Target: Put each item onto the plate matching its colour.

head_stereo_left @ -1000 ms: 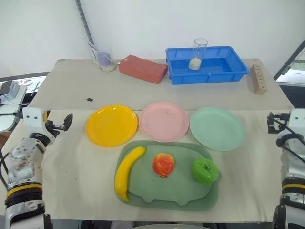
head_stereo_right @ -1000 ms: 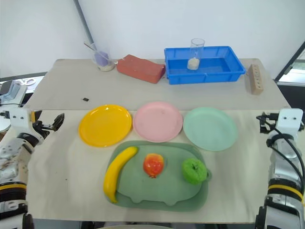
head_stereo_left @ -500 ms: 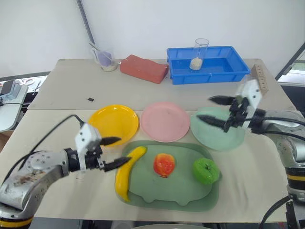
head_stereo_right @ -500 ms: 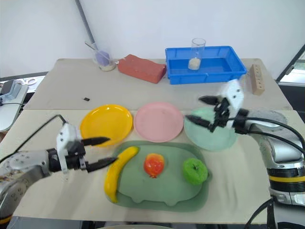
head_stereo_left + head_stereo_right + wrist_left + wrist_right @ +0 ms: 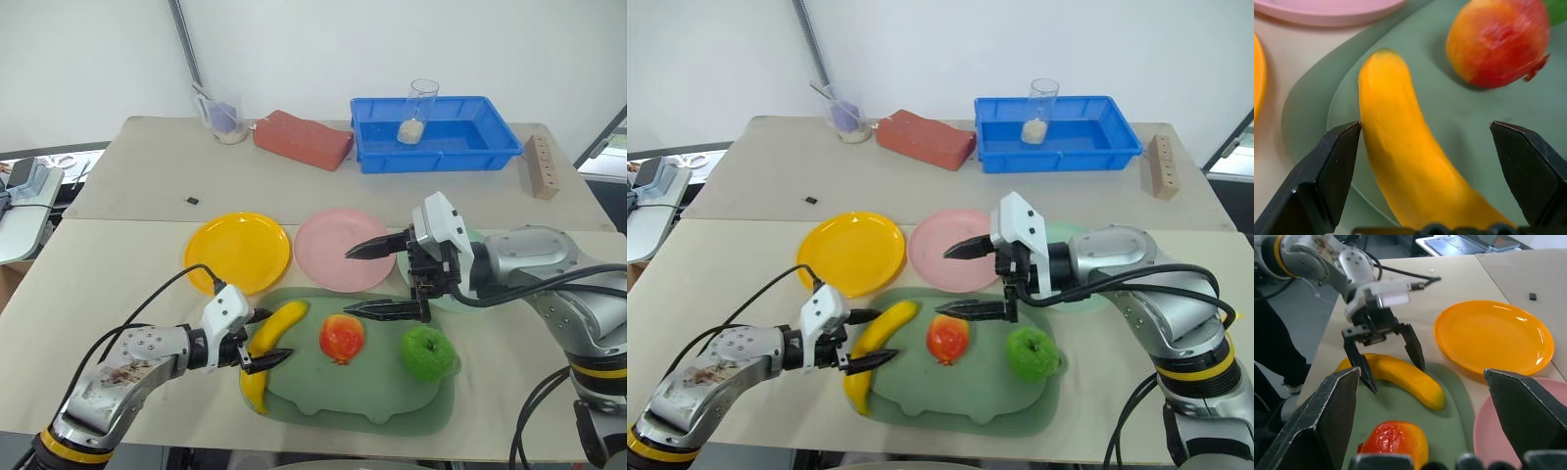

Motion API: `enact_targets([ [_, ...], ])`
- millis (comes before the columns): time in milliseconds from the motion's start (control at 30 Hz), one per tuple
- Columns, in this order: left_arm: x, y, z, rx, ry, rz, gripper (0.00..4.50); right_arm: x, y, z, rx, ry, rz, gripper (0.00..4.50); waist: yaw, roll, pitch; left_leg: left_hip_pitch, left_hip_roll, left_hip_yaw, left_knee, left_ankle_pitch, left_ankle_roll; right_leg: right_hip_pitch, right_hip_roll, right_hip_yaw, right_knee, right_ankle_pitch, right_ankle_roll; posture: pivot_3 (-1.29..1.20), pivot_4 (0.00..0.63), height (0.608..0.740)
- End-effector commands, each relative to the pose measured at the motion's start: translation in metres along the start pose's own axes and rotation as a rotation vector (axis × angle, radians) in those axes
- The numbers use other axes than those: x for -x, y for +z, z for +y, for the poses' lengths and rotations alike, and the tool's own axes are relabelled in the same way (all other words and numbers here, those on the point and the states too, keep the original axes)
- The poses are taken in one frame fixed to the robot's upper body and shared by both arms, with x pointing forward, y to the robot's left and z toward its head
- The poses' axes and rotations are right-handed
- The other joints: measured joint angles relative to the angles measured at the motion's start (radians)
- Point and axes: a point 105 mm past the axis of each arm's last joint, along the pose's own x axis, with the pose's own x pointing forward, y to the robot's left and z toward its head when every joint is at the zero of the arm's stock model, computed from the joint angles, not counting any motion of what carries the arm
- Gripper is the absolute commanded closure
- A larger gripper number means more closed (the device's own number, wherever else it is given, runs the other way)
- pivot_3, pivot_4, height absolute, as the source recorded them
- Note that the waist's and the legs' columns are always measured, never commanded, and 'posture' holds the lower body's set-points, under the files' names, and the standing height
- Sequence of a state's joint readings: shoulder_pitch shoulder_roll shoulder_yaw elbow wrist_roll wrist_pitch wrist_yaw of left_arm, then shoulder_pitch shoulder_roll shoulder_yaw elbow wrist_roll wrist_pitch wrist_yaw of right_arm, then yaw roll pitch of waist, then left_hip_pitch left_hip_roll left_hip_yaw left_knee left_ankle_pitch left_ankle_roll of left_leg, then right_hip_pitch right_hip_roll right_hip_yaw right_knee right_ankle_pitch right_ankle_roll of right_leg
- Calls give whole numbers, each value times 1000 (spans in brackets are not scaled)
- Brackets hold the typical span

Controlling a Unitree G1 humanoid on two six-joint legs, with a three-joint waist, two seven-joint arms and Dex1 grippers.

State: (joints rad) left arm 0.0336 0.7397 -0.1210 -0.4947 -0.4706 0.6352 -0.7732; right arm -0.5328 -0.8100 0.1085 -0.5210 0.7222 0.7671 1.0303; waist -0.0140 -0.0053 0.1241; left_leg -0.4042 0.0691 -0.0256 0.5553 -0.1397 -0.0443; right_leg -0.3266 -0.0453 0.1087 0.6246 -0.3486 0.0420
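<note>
A yellow banana, a red-and-orange fruit and a green apple lie on a dull-green tray. Behind the tray sit the yellow plate, the pink plate and the mint green plate, which my right arm mostly covers. My left gripper is open, its fingers on either side of the banana's middle. My right gripper is open and empty. It points left and hovers above the pink plate's near edge, behind the red-and-orange fruit.
At the table's back stand a blue bin holding a glass, a red brick and a cup with a spoon. A wooden block sits at the far right, and a small black item lies near the yellow plate.
Both arms swung in from the table's sides. The left gripper reached the banana and now straddles it. The right gripper moved left from over the mint plate to over the pink plate's near edge.
</note>
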Motion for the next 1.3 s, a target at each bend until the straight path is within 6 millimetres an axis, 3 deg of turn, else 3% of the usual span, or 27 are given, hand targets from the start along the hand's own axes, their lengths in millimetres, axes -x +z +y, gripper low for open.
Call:
enact_targets([
  [33, -3, 8, 2, -41, 9, -26, 847, 0, 10, 3, 41, 10, -16, 0, 0, 0, 0, 0, 0, 0, 0, 0, 0, 0, 0, 0, 0, 0, 0, 0, 150, 740],
  [133, -6, 9, 1, -45, 3, -27, 2278, 0, 9, 3, 42, 7, -14, 0, 0, 0, 0, 0, 0, 0, 0, 2, 3, 0, 0, 0, 0, 0, 0, 0, 150, 740],
  [233, -7, 12, 2, -45, 7, -33, 3438, 1, 9, 3, 42, 2, -12, 0, 1, 0, 0, 0, 0, 0, 0, 2, 3, 0, 0, 0, 0, 0, 0, 0, 150, 740],
  [367, 5, 18, 14, -45, 41, -45, 3441, 3, 8, -1, 43, -14, -10, 0, 0, 0, 0, 0, 0, 0, 0, 2, 3, 0, 0, 0, 0, 0, 0, 0, 150, 740],
  [467, 22, 38, 31, -80, 70, -100, 3441, 6, 9, -5, 44, -43, -16, 0, 0, 0, 0, 0, 0, 0, 0, 2, 3, -1, 0, 0, 1, 0, 0, 0, 150, 740],
  [567, 39, 61, 65, -87, 167, -155, 3441, 7, 11, -11, 53, -87, -33, 0, 3, 0, 0, -1, 0, -1, 0, 2, 3, -2, 0, -1, 1, 0, 0, 0, 150, 740],
  [700, 55, 71, 135, -64, 422, -161, 3441, -3, 19, -23, 79, -157, -78, 0, 0, 0, -1, -1, -1, 0, 0, 2, 3, -2, 0, 0, 1, 0, 1, 0, 150, 740],
  [800, 52, 66, 160, -31, 501, -142, 3441, -10, 23, -28, 93, -189, -94, 0, -4, 0, -1, -1, 0, -1, 0, 2, 3, -4, 2, 0, 3, 0, 1, 0, 150, 740],
  [967, 31, 61, 166, -25, 487, -146, 3441, -13, 25, -31, 96, -199, -99, 0, 1, 0, -1, -3, 0, -1, 0, 2, 4, -6, 2, 0, 5, 0, 1, 0, 150, 740],
  [1067, 26, 65, 165, -20, 472, -182, 1985, -12, 23, -33, 92, -209, -88, 0, 2, 0, -1, -3, 0, -1, 0, 2, 4, -6, 2, 0, 6, 1, 1, 0, 150, 740],
  [1200, 37, 78, 166, -74, 468, -198, 113, -7, 17, -33, 80, -220, -68, 0, 2, 0, -1, -3, 0, -1, 0, 2, 4, -6, 2, 0, 6, 1, 1, 0, 150, 740],
  [1300, 49, 92, 162, -134, 450, -206, 49, -2, 12, -32, 73, -225, -51, 0, 0, 0, -1, -3, 0, -1, 0, 2, 4, -6, 2, 0, 6, 1, 1, 0, 150, 740],
])
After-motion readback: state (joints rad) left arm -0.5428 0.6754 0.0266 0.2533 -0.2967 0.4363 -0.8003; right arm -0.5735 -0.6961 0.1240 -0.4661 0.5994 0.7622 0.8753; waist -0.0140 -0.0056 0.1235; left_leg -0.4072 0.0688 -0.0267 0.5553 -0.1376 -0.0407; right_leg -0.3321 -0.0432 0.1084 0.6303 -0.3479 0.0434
